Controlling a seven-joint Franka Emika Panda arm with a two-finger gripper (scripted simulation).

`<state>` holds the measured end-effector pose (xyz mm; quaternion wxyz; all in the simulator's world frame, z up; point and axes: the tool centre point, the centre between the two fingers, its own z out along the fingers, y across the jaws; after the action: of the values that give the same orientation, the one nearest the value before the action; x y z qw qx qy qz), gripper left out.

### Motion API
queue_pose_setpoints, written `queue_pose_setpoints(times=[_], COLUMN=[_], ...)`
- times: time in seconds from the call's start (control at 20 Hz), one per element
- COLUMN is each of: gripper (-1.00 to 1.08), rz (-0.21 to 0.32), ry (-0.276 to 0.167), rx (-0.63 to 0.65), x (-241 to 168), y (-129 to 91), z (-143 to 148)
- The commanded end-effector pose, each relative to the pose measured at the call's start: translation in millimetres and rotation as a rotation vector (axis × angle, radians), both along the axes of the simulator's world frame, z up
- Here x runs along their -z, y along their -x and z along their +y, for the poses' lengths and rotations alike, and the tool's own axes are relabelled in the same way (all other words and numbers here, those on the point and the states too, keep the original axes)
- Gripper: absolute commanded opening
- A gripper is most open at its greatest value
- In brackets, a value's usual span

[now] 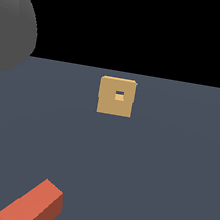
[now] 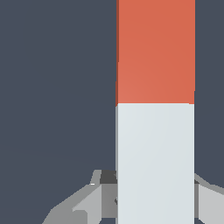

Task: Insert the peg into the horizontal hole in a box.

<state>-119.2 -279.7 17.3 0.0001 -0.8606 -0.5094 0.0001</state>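
my jaws [image 2: 155,205] sit at the pale end of the peg [image 2: 155,109], with a grey finger [image 2: 83,203] showing on either side of the bar; i cannot tell whether they are clamped on it or only straddling it. in the exterior view the peg's red end [image 1: 35,205] lies low over the desk [image 1: 173,168], near the camera, pointing up toward that view's right. well beyond it stands the box [image 1: 116,97], with the hole [image 1: 119,96] in the middle of the face turned this way.

to do this step well, i judge i should make sure of a firm, square hold on the pale end, then lift and swing the red tip level and in line with the hole before pushing.

count: 1 peg, 1 box, 1 hole.
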Motion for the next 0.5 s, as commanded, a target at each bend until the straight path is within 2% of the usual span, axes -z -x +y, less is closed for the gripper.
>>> queue_pose_setpoints(times=[0.0,0.45], gripper=[-1.00,-1.00], rz=[0.000,-0.001], ry=[0.000,0.000], rx=[0.000,-0.004], x=[0.3,-0.7], y=[-0.1,-2.2], z=[0.0,3.2])
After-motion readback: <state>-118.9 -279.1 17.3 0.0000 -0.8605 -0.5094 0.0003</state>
